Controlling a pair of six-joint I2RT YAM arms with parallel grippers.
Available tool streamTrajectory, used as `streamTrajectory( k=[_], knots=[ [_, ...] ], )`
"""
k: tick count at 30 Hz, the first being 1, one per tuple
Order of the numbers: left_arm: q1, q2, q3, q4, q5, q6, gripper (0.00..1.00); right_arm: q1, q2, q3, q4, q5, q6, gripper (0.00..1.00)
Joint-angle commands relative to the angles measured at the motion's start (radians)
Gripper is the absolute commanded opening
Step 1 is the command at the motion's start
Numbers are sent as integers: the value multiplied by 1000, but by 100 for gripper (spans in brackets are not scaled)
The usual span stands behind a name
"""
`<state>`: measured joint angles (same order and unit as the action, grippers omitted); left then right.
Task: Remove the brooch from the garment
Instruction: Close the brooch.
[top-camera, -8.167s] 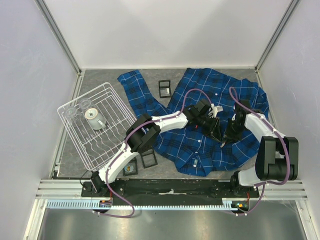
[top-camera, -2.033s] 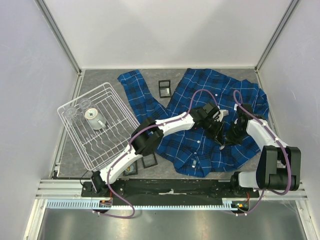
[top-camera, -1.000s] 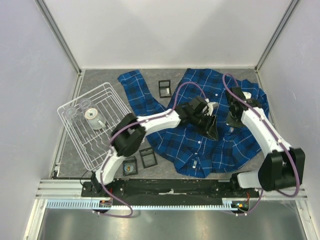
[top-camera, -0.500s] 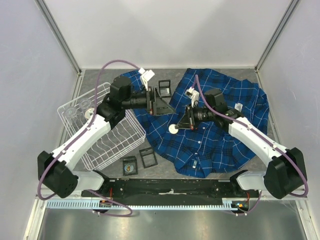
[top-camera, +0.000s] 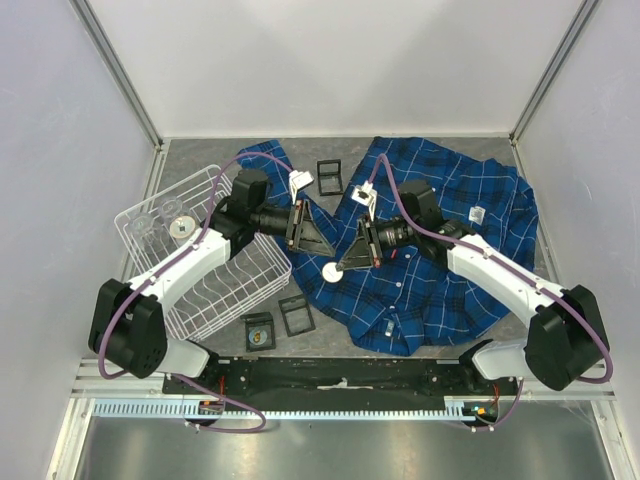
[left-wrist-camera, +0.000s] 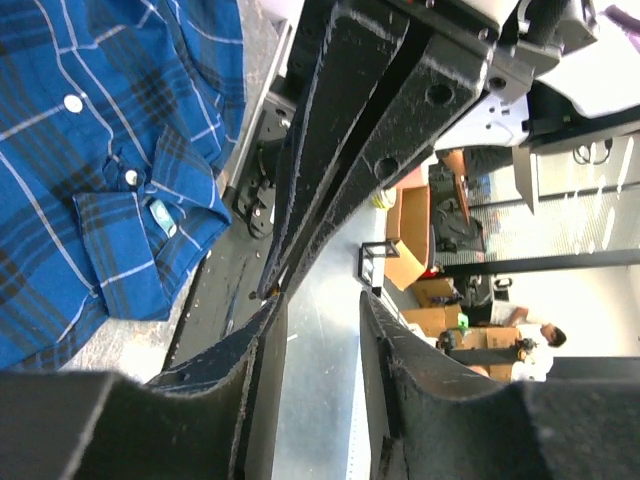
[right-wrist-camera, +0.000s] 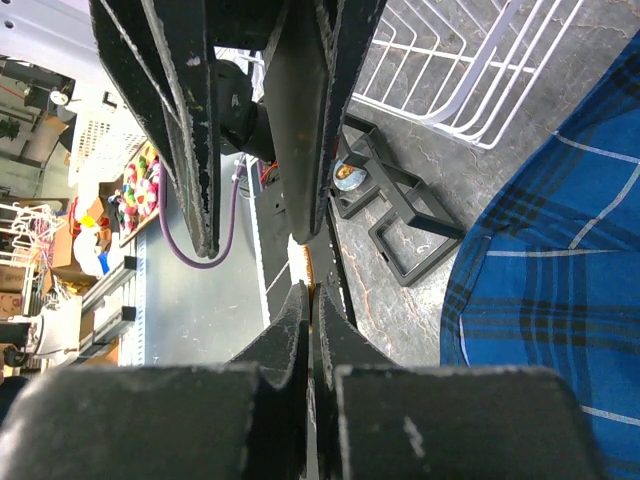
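Note:
The garment (top-camera: 450, 290), a blue plaid shirt, lies spread over the right half of the table, also in the left wrist view (left-wrist-camera: 90, 120) and the right wrist view (right-wrist-camera: 560, 300). My right gripper (top-camera: 342, 264) reaches left toward the shirt's left edge, shut on the brooch (top-camera: 334, 271), a small white round disc at its tip. In the right wrist view the shut gripper (right-wrist-camera: 311, 290) pinches a thin bright sliver of the brooch (right-wrist-camera: 309, 270). My left gripper (top-camera: 326, 244) points right, tip to tip with it, and stands open (left-wrist-camera: 320, 297) with nothing between its fingers.
A white wire dish rack (top-camera: 190, 290) holding small round items stands at the left, also in the right wrist view (right-wrist-camera: 450, 60). Black square frames lie on the grey table: one at the back (top-camera: 330, 177), two near the front (top-camera: 296, 314), (top-camera: 260, 330).
My right gripper left the shirt's middle and carried the white disc leftward toward its edge. My left arm swung away to the back left, opened wide, then narrowed and came back toward the right gripper.

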<state>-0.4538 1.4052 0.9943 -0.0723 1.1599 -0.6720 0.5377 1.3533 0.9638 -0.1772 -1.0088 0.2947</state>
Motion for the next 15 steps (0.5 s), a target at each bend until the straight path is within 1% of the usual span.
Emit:
streamTrajectory(
  k=[1,4,5,7,12,15],
  knots=[
    [0,6,44,-122,84,116,41,-1,-10,46,13,-21,-46,0],
    [-2,-2,43,-181,54,158,47,-1,-11,49,4,-17,-58,0],
    [-2,-8,34,-182,52,160,50,1,-16,49,1,-19,-57,0],
    [-6,-6,27,-184,38,163,52,-2,-17,49,1,-20,-62,0],
    [-23,9,20,-190,12,170,50,1,-23,47,-1,-37,-65,0],
    [-23,20,29,-207,3,193,51,-1,-23,46,1,-34,-65,0]
  ],
)
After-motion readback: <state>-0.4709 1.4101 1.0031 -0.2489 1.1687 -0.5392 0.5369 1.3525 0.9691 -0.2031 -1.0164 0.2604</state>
